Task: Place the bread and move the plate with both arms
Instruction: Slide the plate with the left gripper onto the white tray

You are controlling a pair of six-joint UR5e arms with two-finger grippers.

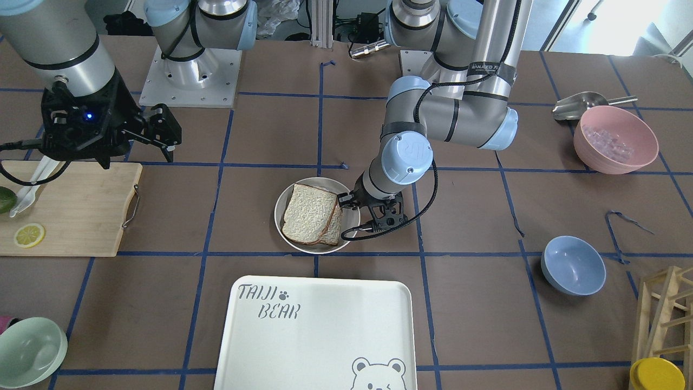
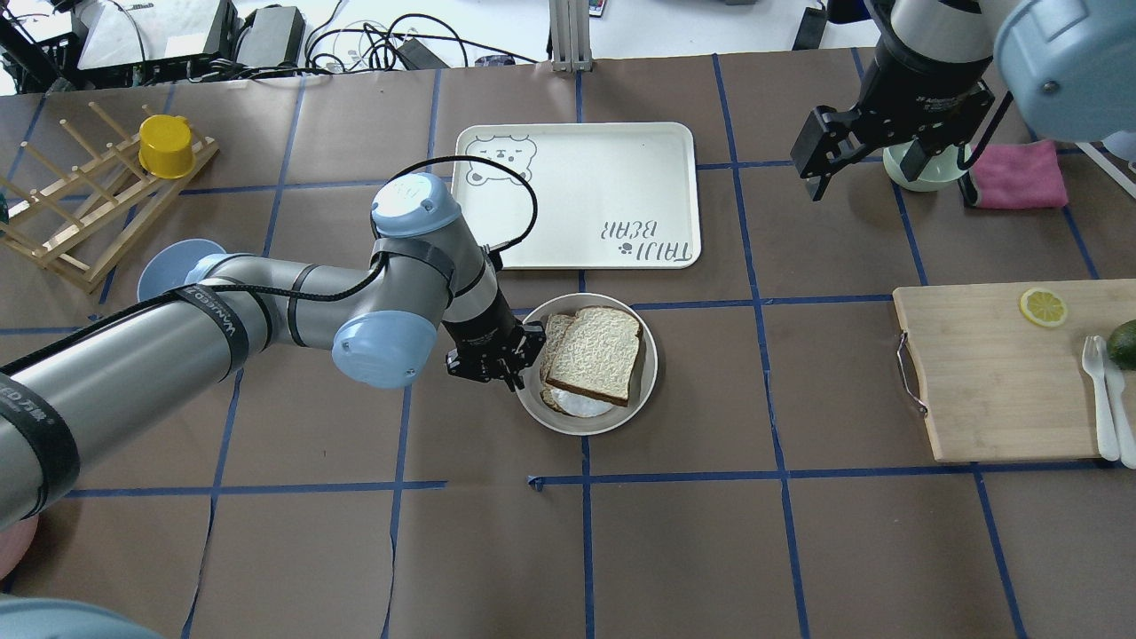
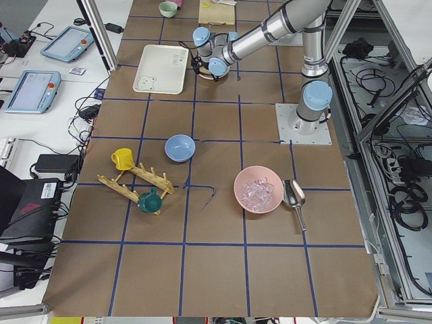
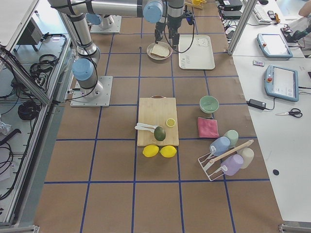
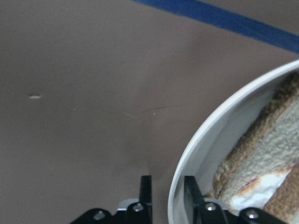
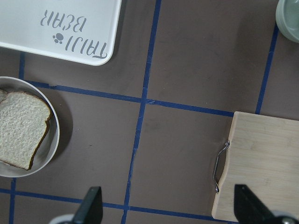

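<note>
The bread (image 1: 309, 213) (image 2: 596, 353) lies on the plate (image 1: 278, 216) (image 2: 586, 429) at mid-table, on top of a second slice with egg white (image 2: 572, 404). My left gripper (image 2: 524, 377) (image 1: 346, 208) is at the plate's rim on the robot's left side. In the left wrist view its narrow-set fingers (image 5: 146, 191) straddle the rim (image 5: 187, 154), one outside and one inside, closing on it. My right gripper (image 2: 821, 164) (image 1: 157, 135) is open and empty, high above the table and far from the plate. The right wrist view shows plate (image 6: 53, 140) and bread (image 6: 21, 128) at its left edge.
The white bear-print tray (image 2: 577, 186) (image 1: 319, 330) lies just beyond the plate. A wooden cutting board (image 2: 994, 373) with a lemon slice and cutlery is on the robot's right. A blue bowl (image 1: 574, 265), a pink bowl (image 1: 617, 138) and a wooden rack (image 2: 80, 213) are on its left.
</note>
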